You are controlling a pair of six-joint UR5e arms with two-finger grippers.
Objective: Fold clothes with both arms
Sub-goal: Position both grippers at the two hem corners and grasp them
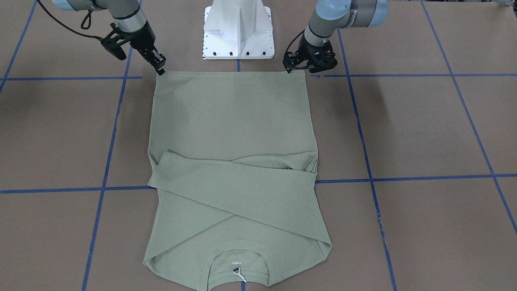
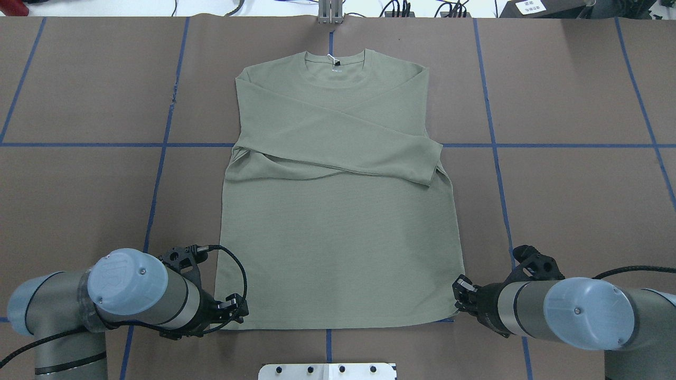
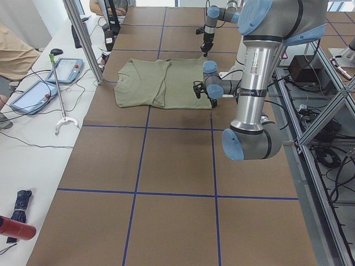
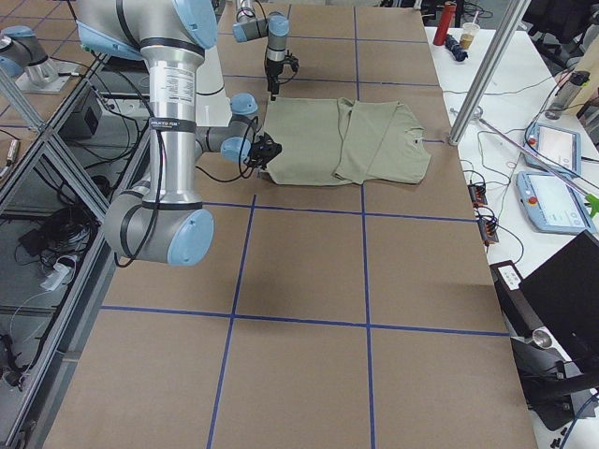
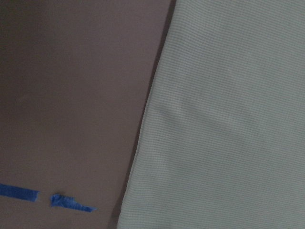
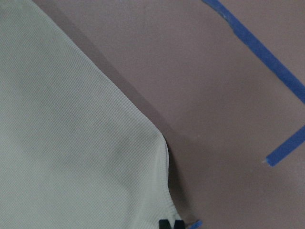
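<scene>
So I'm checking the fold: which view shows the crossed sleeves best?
Exterior front-facing: the crossed sleeves lie nearest and largest. Overhead shows them whole but farther; side views, small and oblique; wrist views, only shirt edge.

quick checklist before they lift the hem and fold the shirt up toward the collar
1. Both sleeves crossed over the chest of the shirt: ok.
2. The left gripper sits at one corner of the hem: ok.
3. The right gripper sits at the other corner: ok.
4. Jaws closed on cloth: right yes, left cannot tell.
5. Lower body lying flat: ok.
</scene>
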